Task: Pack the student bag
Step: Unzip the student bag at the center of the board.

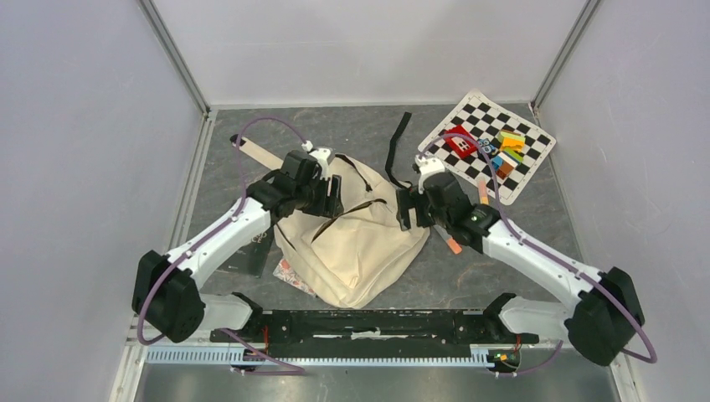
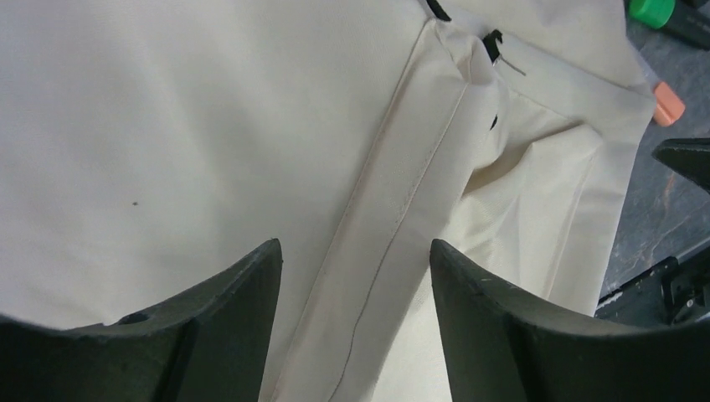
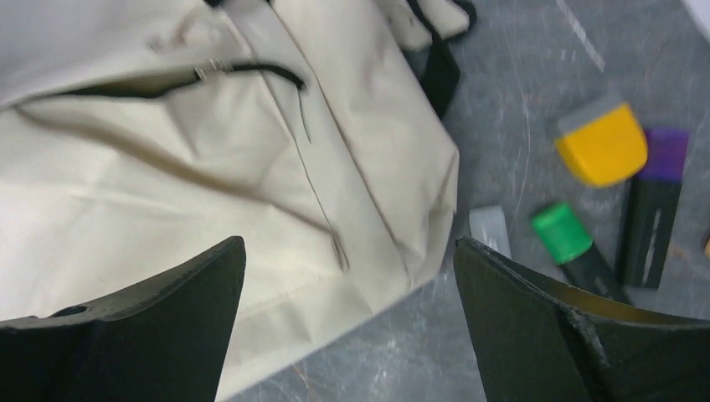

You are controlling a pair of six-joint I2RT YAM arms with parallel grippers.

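The student bag (image 1: 356, 243), a cream canvas backpack with black zippers, lies flat in the middle of the grey table. My left gripper (image 1: 333, 198) is open over the bag's upper left part; in the left wrist view (image 2: 356, 251) a stitched cream seam (image 2: 402, 209) runs between its fingers. My right gripper (image 1: 405, 209) is open and empty at the bag's right edge; in the right wrist view (image 3: 347, 251) the bag's corner (image 3: 251, 209) and bare table lie between its fingers. A black zipper (image 3: 251, 71) crosses the bag.
Highlighters lie right of the bag: green (image 3: 563, 234), yellow (image 3: 601, 144), purple (image 3: 657, 209). An orange marker (image 1: 453, 245) lies under the right arm. A checkerboard (image 1: 488, 142) with coloured items sits far right. A black strap (image 1: 397, 146) trails behind. A dark book (image 1: 251, 251) and a patterned book (image 1: 295, 275) lie at the bag's left.
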